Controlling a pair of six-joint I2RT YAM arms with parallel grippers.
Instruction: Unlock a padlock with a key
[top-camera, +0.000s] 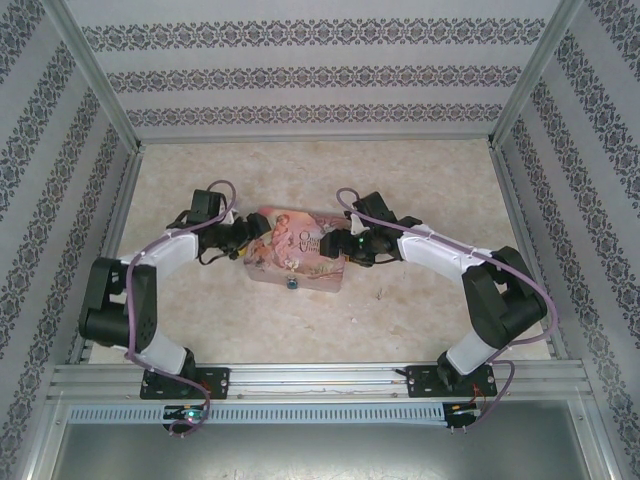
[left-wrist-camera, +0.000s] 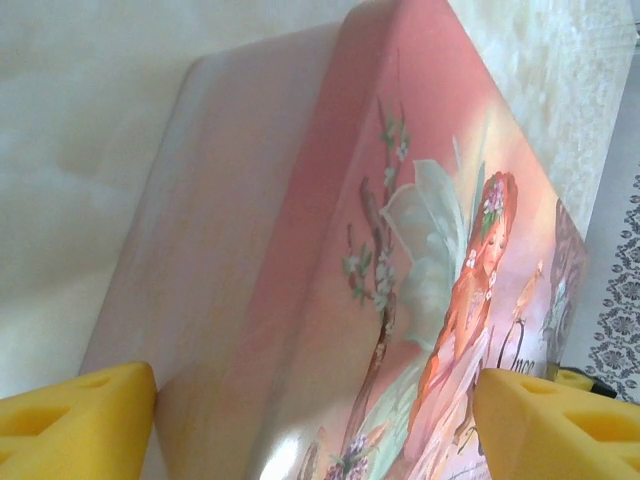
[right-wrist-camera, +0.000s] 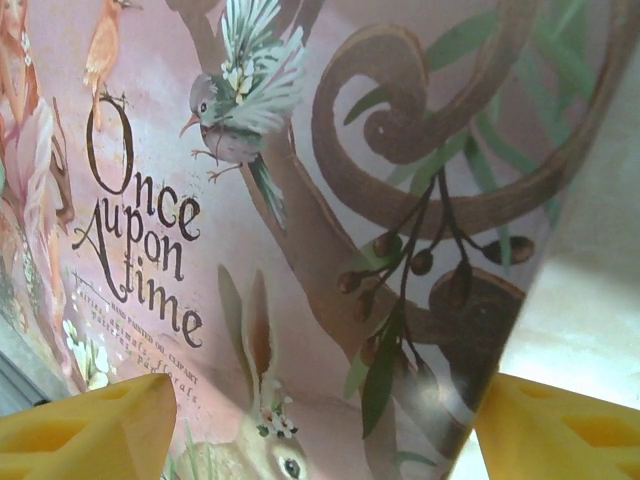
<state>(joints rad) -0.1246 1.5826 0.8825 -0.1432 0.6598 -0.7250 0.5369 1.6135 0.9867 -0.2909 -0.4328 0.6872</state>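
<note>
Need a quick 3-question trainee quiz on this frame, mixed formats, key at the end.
1. True or false: the pink tin lies between the left gripper and the right gripper.
2. In the top view, where is the blue padlock? A) at the tin's near edge B) beyond the tin's far edge C) beside the right arm's base
3. Fill in: the lettering on the tin, seen in the right wrist view, reads "Once upon a ____".
Key: 1 true; 2 A; 3 time.
</note>
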